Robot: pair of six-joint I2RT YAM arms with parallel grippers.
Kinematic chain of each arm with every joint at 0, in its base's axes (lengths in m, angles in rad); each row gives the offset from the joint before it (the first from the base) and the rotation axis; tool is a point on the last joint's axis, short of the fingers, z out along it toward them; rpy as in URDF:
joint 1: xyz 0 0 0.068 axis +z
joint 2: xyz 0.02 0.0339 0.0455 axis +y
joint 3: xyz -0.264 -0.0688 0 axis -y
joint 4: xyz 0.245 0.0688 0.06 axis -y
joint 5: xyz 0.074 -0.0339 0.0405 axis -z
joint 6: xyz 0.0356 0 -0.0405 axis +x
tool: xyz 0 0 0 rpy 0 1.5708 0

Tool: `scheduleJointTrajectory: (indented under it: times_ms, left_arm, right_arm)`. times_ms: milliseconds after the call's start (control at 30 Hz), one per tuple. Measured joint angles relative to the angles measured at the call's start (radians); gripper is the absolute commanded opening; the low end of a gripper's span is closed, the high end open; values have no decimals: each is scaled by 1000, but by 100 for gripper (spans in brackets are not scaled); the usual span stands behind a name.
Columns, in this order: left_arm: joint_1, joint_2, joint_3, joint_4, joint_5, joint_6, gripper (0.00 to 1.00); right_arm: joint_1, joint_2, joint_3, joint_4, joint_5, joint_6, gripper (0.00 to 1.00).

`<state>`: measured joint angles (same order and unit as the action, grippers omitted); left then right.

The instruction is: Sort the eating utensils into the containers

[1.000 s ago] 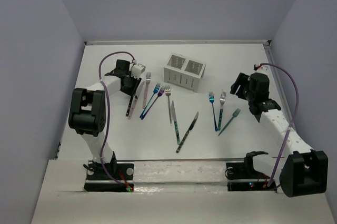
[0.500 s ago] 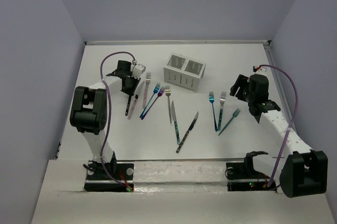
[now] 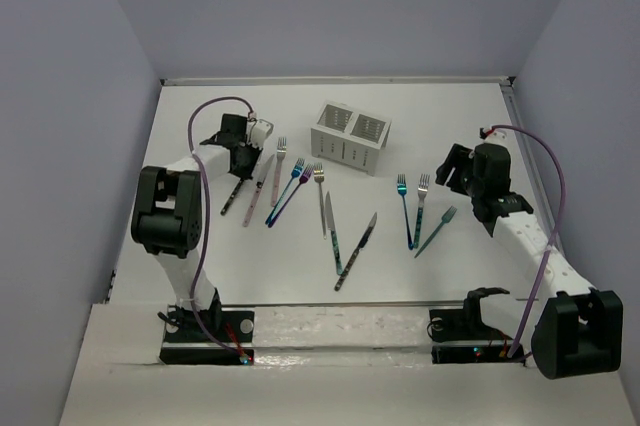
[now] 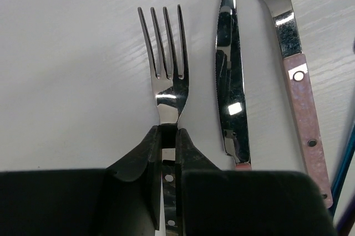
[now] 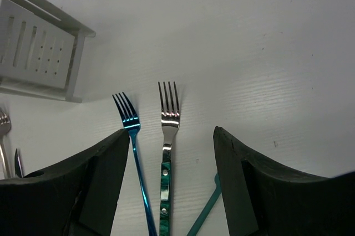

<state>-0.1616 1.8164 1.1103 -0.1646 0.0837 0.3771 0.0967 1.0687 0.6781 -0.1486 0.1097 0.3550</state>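
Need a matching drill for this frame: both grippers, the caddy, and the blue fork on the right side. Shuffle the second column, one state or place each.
1. left gripper
2. right gripper
3. caddy
4. blue fork

A. open, holding nothing
B. lying flat on the table beside the green-handled fork
C. shut on the silver fork at its handle
D. white, standing toward the back of the table

Pairs: 1-C, 2-A, 3-D, 4-B

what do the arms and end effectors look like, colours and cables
Both arms have white links with chunky black joint housings: left arm, right arm. A purple cable loops along each. The left end effector and right end effector are matte black.
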Motion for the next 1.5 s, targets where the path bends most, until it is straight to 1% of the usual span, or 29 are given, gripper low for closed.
scheduleJointTrajectory:
  times_ms: [133,200,267,367,400,500,567,633,700,767,933,1067,1200,1333,1500]
  left_arm:
    - [0,-58,41,-21,0,-47,0]
    - [0,-104,106,-18,21,-74,0]
    - [-1,-156,217,5,60,-113,0]
    - [-22,-212,361,86,95,-153,0]
    - [-35,-224,388,111,100,-160,0]
    - [-120,-255,467,222,134,-187,0]
    - [-177,-255,479,312,167,-205,0]
    - [-219,-239,483,365,191,-219,0]
    - [-256,-183,520,414,211,-239,0]
    - [-276,-91,564,480,229,-269,0]
    - [-289,92,589,583,247,-305,0]
    - [-290,202,589,656,276,-324,0]
    - [-291,253,588,714,306,-345,0]
    - [-294,262,565,809,333,-357,0]
    - [-297,260,428,980,357,-364,0]
  right_arm:
    - [0,-3,0,0,-19,-1,68]
    - [0,-3,0,1,-29,-2,68]
    - [0,-3,0,3,-36,-3,68]
    - [0,-2,0,19,-44,-2,68]
    - [0,0,0,27,-45,-1,68]
    - [0,21,10,30,-39,10,68]
    - [0,40,21,25,-23,25,68]
    - [0,58,34,13,0,48,68]
    - [0,61,37,-3,25,76,68]
    - [0,58,37,-16,43,97,68]
    - [0,27,32,-45,78,124,67]
    - [0,-5,18,-52,93,134,67]
    - [0,-10,8,-68,96,140,66]
    - [0,-5,7,-100,98,154,66]
    - [0,32,7,-158,100,178,68]
